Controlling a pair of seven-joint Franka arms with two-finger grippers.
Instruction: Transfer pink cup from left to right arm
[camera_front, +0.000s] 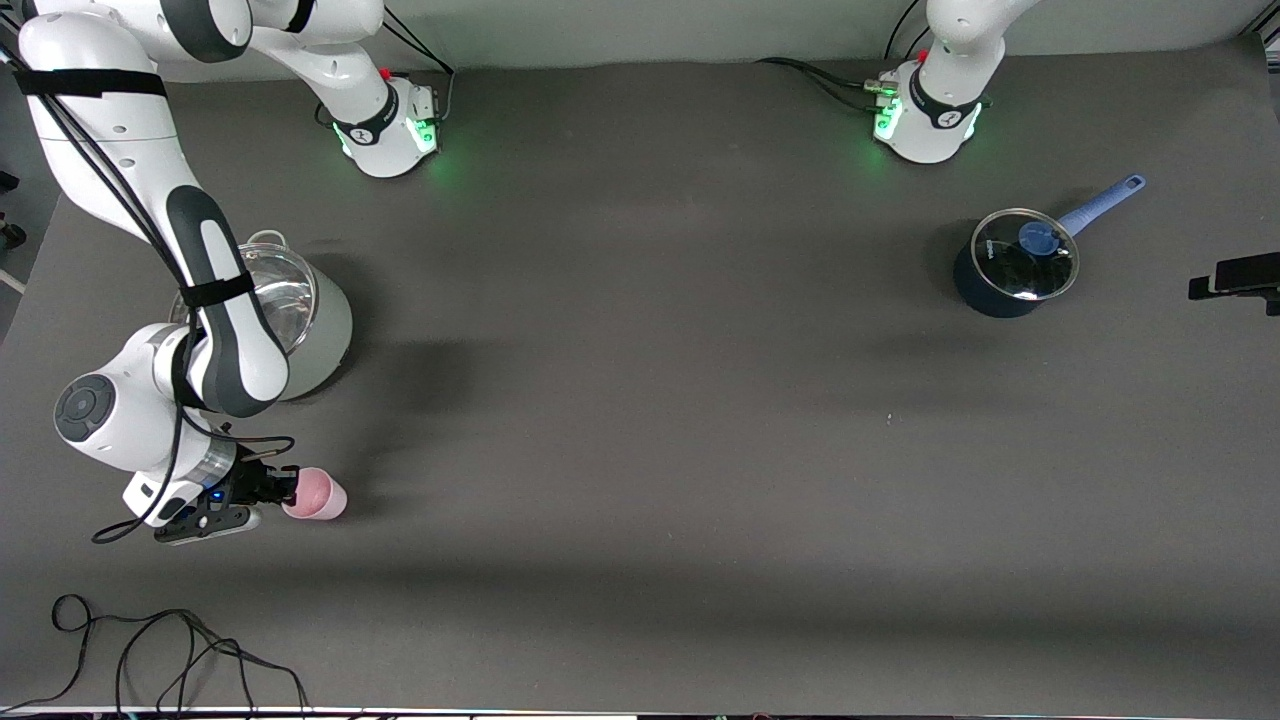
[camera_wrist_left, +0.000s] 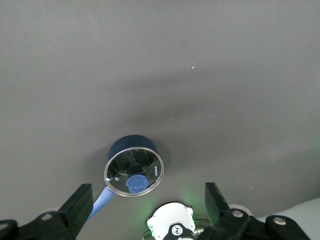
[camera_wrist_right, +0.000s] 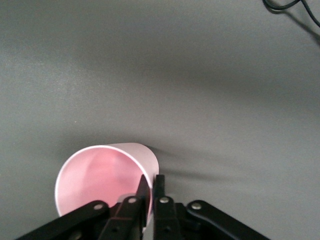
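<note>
Right gripper (camera_front: 285, 487) is pinched on the rim of the pink cup (camera_front: 318, 495), low over the desk (camera_front: 640, 400) near the steel pot (camera_front: 300, 315). Left gripper (camera_wrist_left: 147, 202) hangs wide apart above the blue saucepan (camera_front: 1015, 262).

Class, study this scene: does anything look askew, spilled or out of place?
Nothing is spilled or damaged. The pink cup is pinched by its rim in the right end effector and stands upright on the desk. The left end effector is open above the blue saucepan.
</note>
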